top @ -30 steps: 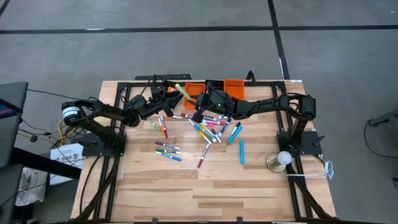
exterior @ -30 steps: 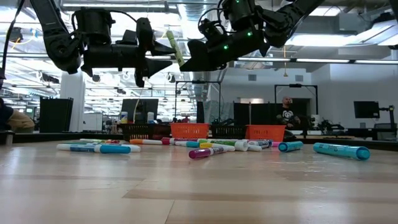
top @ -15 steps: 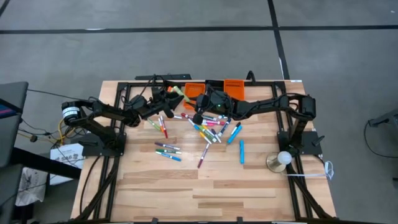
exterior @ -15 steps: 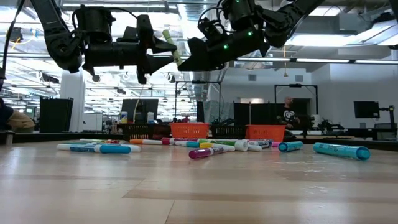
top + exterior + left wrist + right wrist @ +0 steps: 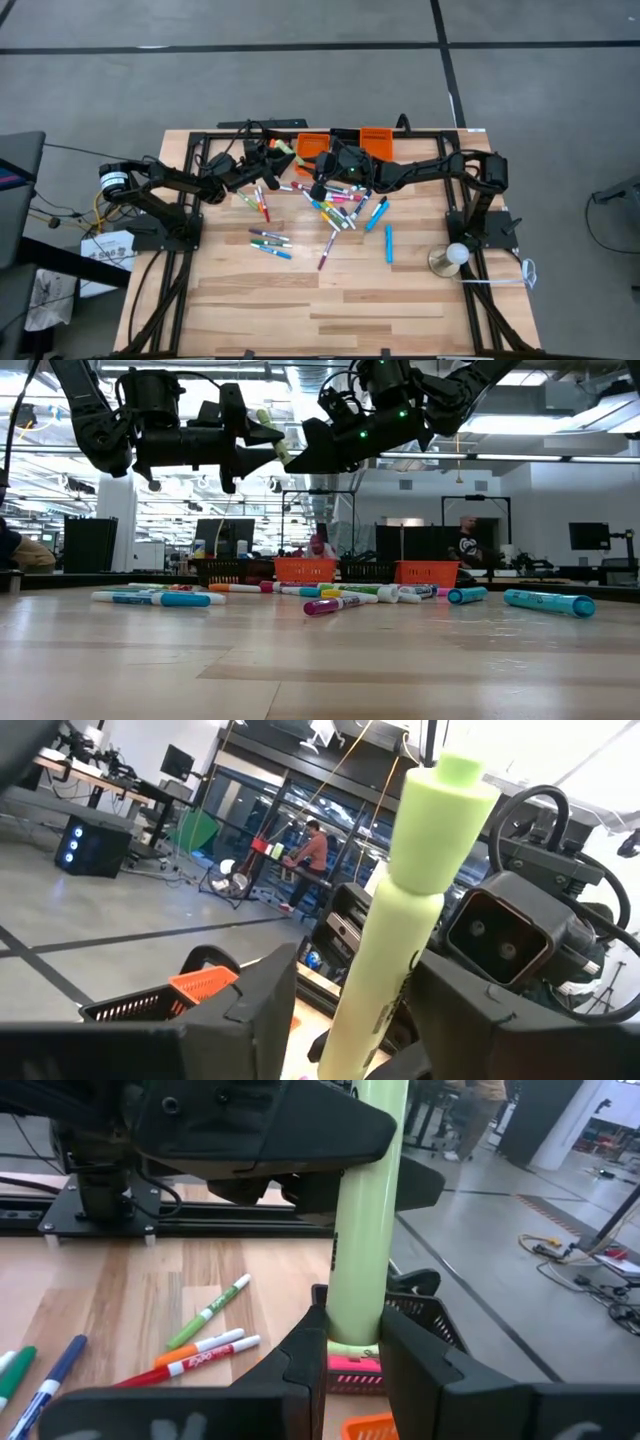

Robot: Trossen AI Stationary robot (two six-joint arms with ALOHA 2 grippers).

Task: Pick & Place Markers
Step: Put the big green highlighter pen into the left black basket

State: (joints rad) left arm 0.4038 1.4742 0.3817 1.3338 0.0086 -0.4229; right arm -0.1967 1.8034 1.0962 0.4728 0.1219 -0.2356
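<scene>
A pale yellow-green marker [image 5: 283, 146] [image 5: 268, 432] is up in the air over the table's far middle, between my two grippers. My left gripper [image 5: 272, 156] [image 5: 272, 442] comes at it from the table's left. My right gripper [image 5: 318, 166] [image 5: 300, 458] comes from the right. The right is shut on it; the left is still closing. The marker's capped end [image 5: 440, 790] sticks out past the left fingers. Many other coloured markers [image 5: 335, 205] lie flat on the wood below and nearer. My left gripper [image 5: 355, 970] has the marker's barrel [image 5: 385, 970] between its two fingers, coming level from the table's left, fingers across the marker. The marker is lifted clear and tilted. My right gripper [image 5: 357, 1335] pinches the barrel [image 5: 358, 1295] between both fingers [image 5: 305, 1350], level from the right, toward the end away from the cap.
Two orange bins [image 5: 312, 143] [image 5: 376, 135] and a black one [image 5: 345, 133] stand at the far edge behind the grippers. A lone blue marker [image 5: 388, 243] and a round-based stand [image 5: 453, 257] sit near the right arm's base. People [image 5: 465, 538] move in the room beyond.
The marker has tipped further over, its upper end swinging toward the left arm while its lower end stayed by the right gripper. The left gripper's fingers have shifted slightly toward the right gripper. The right gripper has kept still.
</scene>
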